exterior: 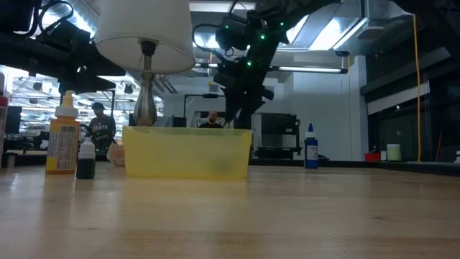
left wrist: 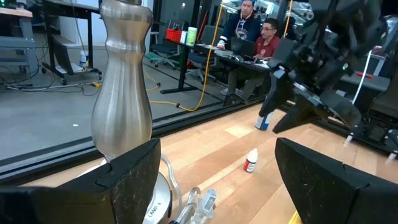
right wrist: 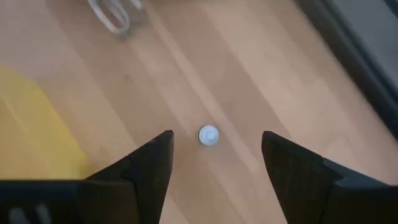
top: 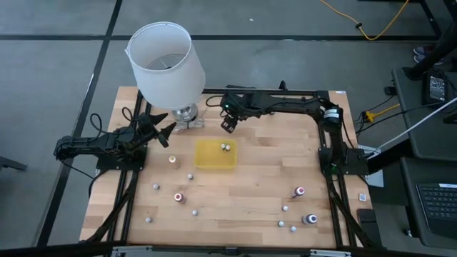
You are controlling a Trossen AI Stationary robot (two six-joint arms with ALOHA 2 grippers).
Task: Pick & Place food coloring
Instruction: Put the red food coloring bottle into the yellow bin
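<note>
A small food coloring bottle with a white top point(right wrist: 208, 135) stands on the wood just beyond the yellow tray's point(top: 216, 154) far edge. My right gripper point(right wrist: 214, 149) hangs open above it, pointing steeply down, one finger to each side and clear of it; in the high view the gripper point(top: 228, 127) covers the bottle. Two bottles point(top: 225, 148) stand inside the tray. Other bottles are scattered over the near half of the table, such as a red-topped one point(top: 178, 197) and a dark one point(top: 310, 218). My left gripper point(top: 166, 133) waits open and level beside the lamp.
A lamp with a big white shade point(top: 166, 61) and a metal base point(left wrist: 124, 93) stands at the far left, next to my left gripper. A cable loop point(right wrist: 112, 15) lies beyond the bottle. People sit at desks behind the table point(left wrist: 255, 31).
</note>
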